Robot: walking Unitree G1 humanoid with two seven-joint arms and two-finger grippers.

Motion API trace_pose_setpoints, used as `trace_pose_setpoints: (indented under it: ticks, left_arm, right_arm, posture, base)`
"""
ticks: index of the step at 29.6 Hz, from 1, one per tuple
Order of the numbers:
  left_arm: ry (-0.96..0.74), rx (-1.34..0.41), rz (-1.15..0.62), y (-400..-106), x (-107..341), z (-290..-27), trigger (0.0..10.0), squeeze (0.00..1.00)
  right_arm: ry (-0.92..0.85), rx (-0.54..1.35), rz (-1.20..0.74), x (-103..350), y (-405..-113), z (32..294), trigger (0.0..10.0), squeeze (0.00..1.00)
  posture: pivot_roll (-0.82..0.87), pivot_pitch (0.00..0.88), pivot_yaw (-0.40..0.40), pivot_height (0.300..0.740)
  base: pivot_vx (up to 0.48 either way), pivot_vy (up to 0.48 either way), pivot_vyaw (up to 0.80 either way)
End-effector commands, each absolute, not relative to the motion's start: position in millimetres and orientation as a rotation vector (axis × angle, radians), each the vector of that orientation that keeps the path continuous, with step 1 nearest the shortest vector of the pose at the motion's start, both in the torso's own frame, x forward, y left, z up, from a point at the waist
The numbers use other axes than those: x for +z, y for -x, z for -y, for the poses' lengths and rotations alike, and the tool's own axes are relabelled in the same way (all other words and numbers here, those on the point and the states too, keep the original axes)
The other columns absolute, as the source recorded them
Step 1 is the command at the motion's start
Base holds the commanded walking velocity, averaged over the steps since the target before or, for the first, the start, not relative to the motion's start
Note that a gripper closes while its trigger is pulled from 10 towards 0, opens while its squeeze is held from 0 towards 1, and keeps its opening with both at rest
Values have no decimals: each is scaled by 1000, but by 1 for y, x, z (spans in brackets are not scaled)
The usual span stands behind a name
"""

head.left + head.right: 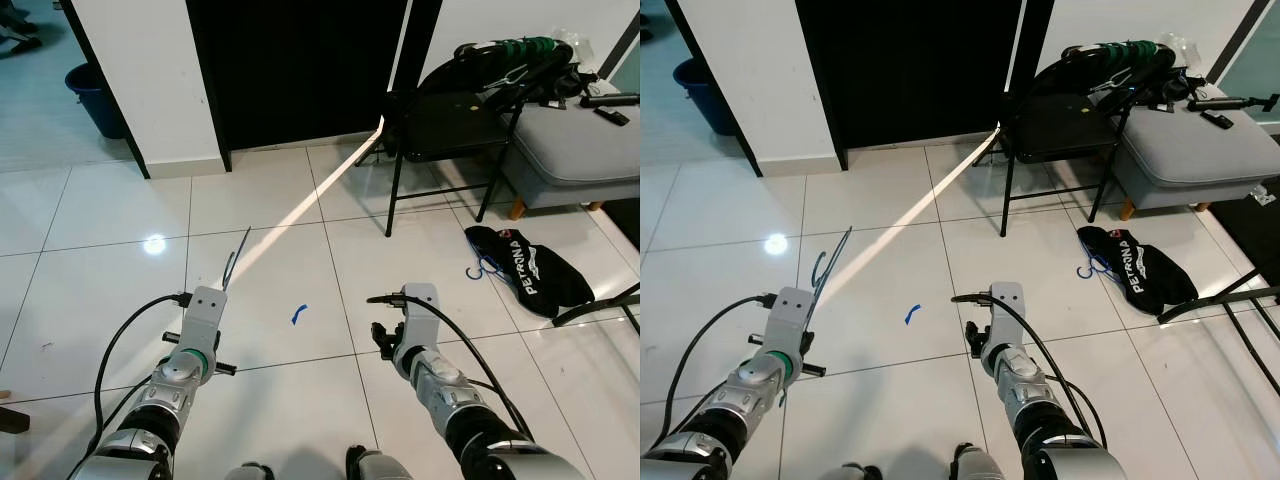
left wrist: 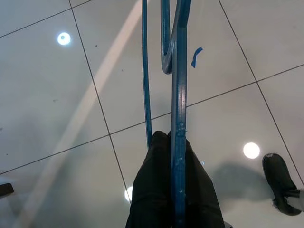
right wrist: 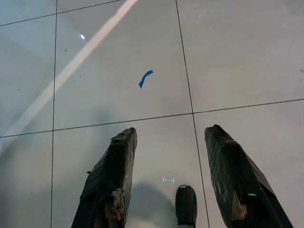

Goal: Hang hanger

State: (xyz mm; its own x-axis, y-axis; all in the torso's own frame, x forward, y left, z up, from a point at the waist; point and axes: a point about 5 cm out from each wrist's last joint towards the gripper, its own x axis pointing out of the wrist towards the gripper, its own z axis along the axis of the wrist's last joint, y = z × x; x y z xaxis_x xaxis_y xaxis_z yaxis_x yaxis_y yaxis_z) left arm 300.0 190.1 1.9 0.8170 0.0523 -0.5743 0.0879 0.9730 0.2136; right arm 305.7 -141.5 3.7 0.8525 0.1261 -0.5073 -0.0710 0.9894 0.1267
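Low at the frame's left, the left gripper [image 2: 173, 142] is clamped tight on the blue hanger [image 2: 176, 85], whose long axis runs straight out past the fingertips toward the frame's upper middle. Far off at upper right stands the black chair [image 1: 445, 120], hangers draped along its back, a likely hanging spot. Right gripper [image 3: 170, 137], lower middle, gapes wide, holding nothing, nearer that chair.

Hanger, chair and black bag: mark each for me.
Hanger [image 2: 179, 95], left wrist view, on its blue bar just beyond the left gripper [image 2: 172, 156].
Chair [image 1: 445, 125], left eye view, on the black seat.
Black bag [image 1: 540, 272], left eye view, on its middle, by the white lettering.
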Motion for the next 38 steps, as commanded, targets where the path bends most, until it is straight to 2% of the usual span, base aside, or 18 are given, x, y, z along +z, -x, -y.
trace_pose_setpoints:
  ticks: [1,38]
  left_arm:
    - [-234,-23,-638,-295,-4,-189,10000,0]
    - [-250,-16,-646,-285,-13,-187,10000,0]
  right_arm:
    - [-109,95,-560,-2,-301,142,10000,0]
    - [-25,85,-546,-8,-293,146,10000,0]
  posture:
    - [12,23,47,740]
    - [31,0,21,740]
  base:
    - [0,0,0]
    - [0,0,0]
